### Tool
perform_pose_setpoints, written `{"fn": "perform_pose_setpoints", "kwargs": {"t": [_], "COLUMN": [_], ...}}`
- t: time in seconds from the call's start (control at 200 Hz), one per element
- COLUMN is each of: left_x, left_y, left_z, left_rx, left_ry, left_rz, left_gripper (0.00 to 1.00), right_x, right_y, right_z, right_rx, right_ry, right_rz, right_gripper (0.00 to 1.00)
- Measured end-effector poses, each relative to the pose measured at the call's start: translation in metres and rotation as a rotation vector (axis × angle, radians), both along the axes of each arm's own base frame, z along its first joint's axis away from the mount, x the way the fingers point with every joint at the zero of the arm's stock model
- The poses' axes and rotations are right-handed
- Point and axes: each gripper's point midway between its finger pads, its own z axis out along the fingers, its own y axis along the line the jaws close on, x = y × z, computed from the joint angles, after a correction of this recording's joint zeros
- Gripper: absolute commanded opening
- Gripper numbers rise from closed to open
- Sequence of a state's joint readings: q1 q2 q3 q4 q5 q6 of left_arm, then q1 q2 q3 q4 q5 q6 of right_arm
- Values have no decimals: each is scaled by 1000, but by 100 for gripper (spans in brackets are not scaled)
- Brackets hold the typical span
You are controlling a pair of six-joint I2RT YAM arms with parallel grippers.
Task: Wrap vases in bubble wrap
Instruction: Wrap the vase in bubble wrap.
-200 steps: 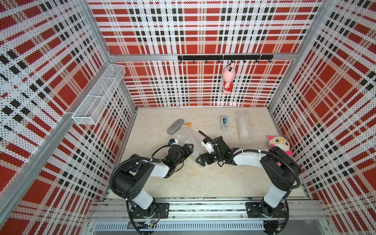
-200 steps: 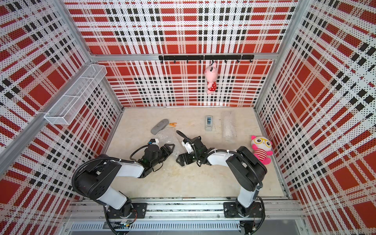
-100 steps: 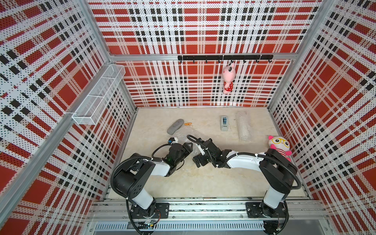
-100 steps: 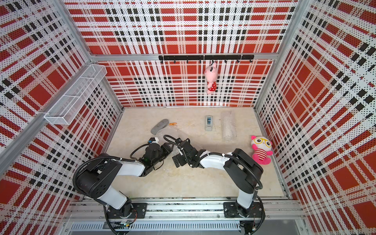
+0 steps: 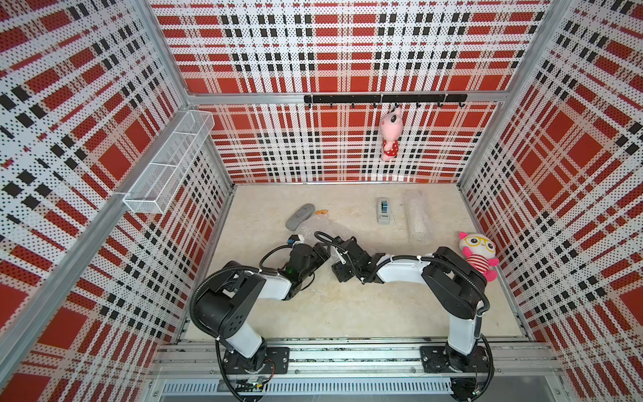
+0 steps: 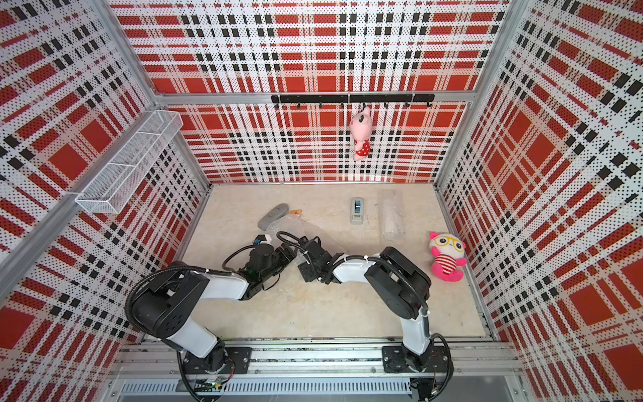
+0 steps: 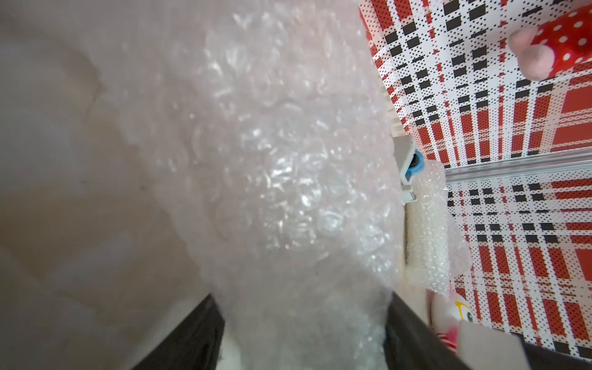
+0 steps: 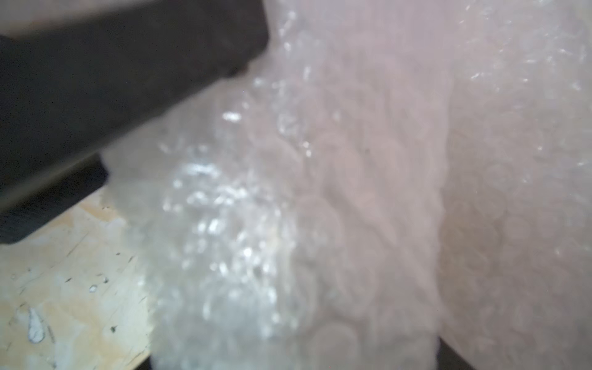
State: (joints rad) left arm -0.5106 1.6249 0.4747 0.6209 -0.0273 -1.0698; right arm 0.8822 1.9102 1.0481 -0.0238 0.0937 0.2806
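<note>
Both arms meet just left of the table's middle, at a bundle of bubble wrap. It fills the gap between the wide-set jaws of the left gripper; whether they squeeze it, I cannot tell. The right gripper is close up against the bundle, too blurred to judge. 1 more wrapped roll lies toward the far right corner.

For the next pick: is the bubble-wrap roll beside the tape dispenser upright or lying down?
Lying down: in both top views the roll lies flat on the table beside the dispenser.
</note>
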Motion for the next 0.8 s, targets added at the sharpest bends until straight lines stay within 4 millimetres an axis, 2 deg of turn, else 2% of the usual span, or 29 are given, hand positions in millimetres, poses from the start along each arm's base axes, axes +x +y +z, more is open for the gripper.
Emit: {"fn": "perform_pose_setpoints", "kwargs": {"t": [0.165, 0.396, 0.521, 0.656, 0.757, 0.797], "left_x": [-5, -15, -18, -15, -14, -14], "left_y": [-6, -20, -29, -40, -40, -40], "left_z": [2, 3, -1, 7, 5, 5], "left_rx": [-24, -91, -125, -171, -174, -174], "left_ry": [-1, -20, -19, -39, -39, -40], "left_rz": [-73, -158, -186, -198, -194, -194], "left_gripper": [98, 99, 87, 71, 63, 61], "right_x": [-11, -30, -41, -41, -40, -40], "right_y": [-3, 2, 8, 13, 13, 13], "right_z": [4, 18, 21, 22, 22, 21], "right_rx": [138, 558, 677, 741, 752, 744], "right_ry": [83, 360, 465, 516, 535, 532], "right_rz": [36, 78, 79, 53, 32, 29], "right_gripper": [47, 47, 48, 50, 54, 59]}}
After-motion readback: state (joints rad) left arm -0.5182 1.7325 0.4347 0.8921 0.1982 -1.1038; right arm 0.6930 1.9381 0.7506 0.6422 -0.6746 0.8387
